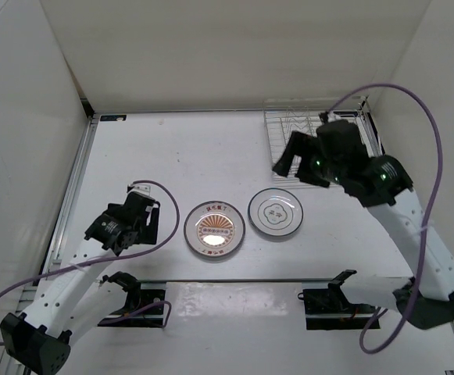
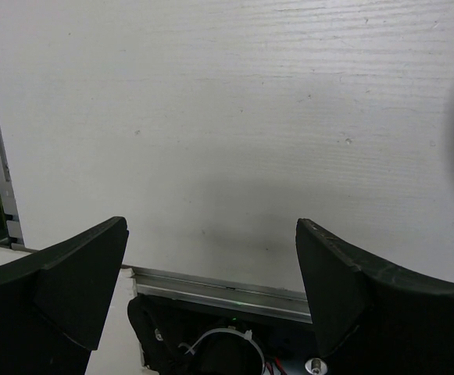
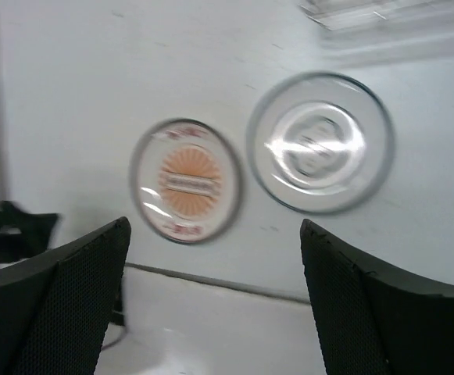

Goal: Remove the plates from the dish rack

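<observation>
Two plates lie flat on the white table. The one with the orange sunburst centre (image 1: 214, 230) (image 3: 185, 181) is on the left, and a white plate with dark outline rings (image 1: 276, 212) (image 3: 320, 143) sits just to its right. The wire dish rack (image 1: 289, 129) (image 3: 367, 16) stands at the back right, partly hidden by my right arm. My right gripper (image 1: 291, 158) (image 3: 213, 228) hangs open and empty in front of the rack, above the white plate. My left gripper (image 1: 150, 217) (image 2: 211, 225) is open and empty, low over bare table left of the sunburst plate.
White walls close in the table on the left, back and right. A metal rail (image 1: 74, 187) runs along the left side and a seam (image 1: 234, 280) crosses the near edge. The arm base mounts (image 1: 141, 305) (image 1: 328, 301) sit below it, with purple cables looping off both arms.
</observation>
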`<state>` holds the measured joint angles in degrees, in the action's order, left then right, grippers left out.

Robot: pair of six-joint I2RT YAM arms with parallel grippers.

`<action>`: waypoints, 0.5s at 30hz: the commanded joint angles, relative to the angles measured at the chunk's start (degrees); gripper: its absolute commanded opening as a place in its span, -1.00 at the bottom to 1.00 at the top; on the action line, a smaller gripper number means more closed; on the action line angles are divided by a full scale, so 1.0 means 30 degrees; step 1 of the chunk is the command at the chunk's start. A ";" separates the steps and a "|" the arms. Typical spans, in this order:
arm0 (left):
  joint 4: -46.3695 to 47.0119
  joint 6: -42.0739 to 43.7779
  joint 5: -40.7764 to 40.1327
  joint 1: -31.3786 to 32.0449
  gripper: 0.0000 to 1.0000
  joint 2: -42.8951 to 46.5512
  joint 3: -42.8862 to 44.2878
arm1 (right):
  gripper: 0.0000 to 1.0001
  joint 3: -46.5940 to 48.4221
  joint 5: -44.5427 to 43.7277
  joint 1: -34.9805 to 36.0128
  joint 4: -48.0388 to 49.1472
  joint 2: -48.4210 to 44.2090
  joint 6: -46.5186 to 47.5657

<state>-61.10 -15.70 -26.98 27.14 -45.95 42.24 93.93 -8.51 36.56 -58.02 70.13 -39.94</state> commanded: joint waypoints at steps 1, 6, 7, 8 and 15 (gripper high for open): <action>0.0823 0.0399 -0.0059 0.0008 1.00 -0.0297 0.0803 | 0.81 -0.3471 -0.4601 0.0032 -0.2633 -0.2444 0.0632; 0.2494 0.2500 0.1663 -0.0021 1.00 -0.0707 0.1301 | 0.81 -0.8126 -0.6673 0.0061 -0.3743 -0.7133 -0.0886; 0.3279 0.2887 0.2540 -0.0022 1.00 -0.0736 0.1243 | 0.81 -0.8426 -0.7032 0.0061 -0.4587 -0.7377 -0.1155; 0.3490 0.3790 0.3303 -0.0022 1.00 -0.0650 0.1098 | 0.81 -0.8806 -0.7441 0.0061 -0.4828 -0.7902 -0.1390; 0.7530 0.3416 0.7407 -0.0022 1.00 0.1631 -0.2320 | 0.81 -0.9191 -0.8413 0.0061 -0.6589 -0.6883 -0.1044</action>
<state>-45.58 -6.63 -12.91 27.11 -44.14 39.90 66.63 -29.98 36.60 -75.70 47.24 -42.94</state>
